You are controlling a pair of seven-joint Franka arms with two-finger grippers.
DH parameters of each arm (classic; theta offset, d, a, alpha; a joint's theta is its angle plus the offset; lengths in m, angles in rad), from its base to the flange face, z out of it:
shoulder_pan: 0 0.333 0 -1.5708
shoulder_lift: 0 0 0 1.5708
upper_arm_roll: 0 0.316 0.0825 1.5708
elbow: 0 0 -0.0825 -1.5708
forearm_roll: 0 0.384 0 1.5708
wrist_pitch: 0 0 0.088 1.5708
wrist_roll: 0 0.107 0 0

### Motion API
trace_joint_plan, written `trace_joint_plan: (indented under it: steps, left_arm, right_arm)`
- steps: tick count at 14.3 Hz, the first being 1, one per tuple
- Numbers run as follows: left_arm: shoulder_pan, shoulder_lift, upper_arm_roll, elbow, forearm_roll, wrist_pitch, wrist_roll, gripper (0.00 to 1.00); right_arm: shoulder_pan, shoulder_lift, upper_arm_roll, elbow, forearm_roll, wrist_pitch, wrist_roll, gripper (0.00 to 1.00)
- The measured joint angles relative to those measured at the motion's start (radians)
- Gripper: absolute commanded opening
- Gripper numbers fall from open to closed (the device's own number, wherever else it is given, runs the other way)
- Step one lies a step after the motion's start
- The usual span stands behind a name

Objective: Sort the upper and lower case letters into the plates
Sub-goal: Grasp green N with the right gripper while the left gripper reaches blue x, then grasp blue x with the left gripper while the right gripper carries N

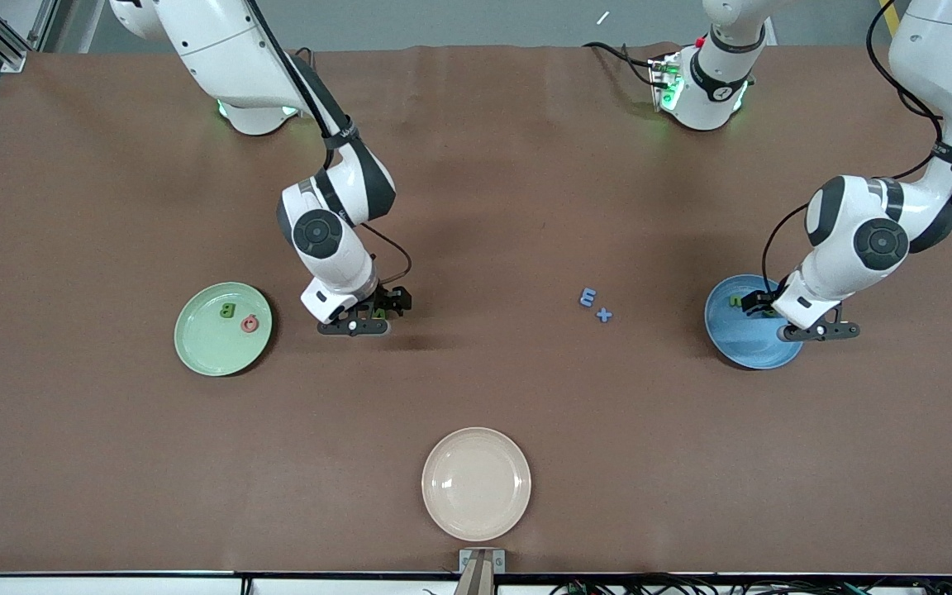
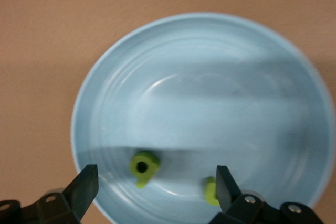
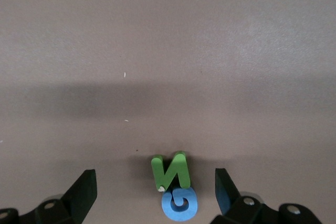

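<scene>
Plates: mint green plate (image 1: 221,329) sat on bench (image 1: 476,207) toward right arm's end, w/ green letter B (image 1: 228,311) and pink letter (image 1: 250,324) lying in it, just beside each other. Blue plate (image 1: 747,335) (image 2: 210,103) sat toward left arm's end, abt level w/ green plate from front camera. Held two yellow-green letters: one w/ round hole (image 2: 143,167), second (image 2: 211,191) partly hidden by a jaw, shape not readable. Cream plate (image 1: 476,483) lay nearest front camera, mid-bench, nothing visible in it.

Left gripper (image 1: 819,331) (image 2: 155,184) was over blue plate, jaws apart, nothing between them; both yellow-green letters seen in plate below, in the gap between jaws in left wrist view.

Right gripper (image 1: 354,326) (image 3: 155,184) was low over bench beside green plate, toward mid-bench. Jaws apart, clamped on nothing. Green letter N (image 3: 170,171) and blue letter G (image 3: 179,203) lay on bench beneath, touching each other, framed between jaws in right wrist view. Contact w/ jaws not seen.

Two small blue pieces lay loose on bench between the arms, closer to blue plate: blue letter E (image 1: 587,297) and blue plus-shaped piece (image 1: 604,315), just beside each other, plus-shaped one nearer front camera. Well apart from both grippers.
</scene>
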Motion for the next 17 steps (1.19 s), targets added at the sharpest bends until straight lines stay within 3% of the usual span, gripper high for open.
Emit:
trace_joint_plan:
  steps: [4,9,17]
  left_arm:
    - [-0.001,-0.041,-0.115,0.027,0.0,-0.087,-0.113,1.0]
    - [-0.028,-0.041,-0.27,0.119,-0.026,-0.175,-0.436,1.0]
    - [-0.255,0.132,-0.28,0.276,-0.038,-0.176,-1.019,1.0]
  right_arm:
    - [0.0,0.026,-0.001,-0.002,-0.004,0.031,-0.002,0.94]
    - [0.004,0.046,-0.001,-0.002,-0.015,0.054,-0.006,0.73]
    - [0.005,0.049,-0.004,-0.003,-0.021,0.056,-0.007,0.66]
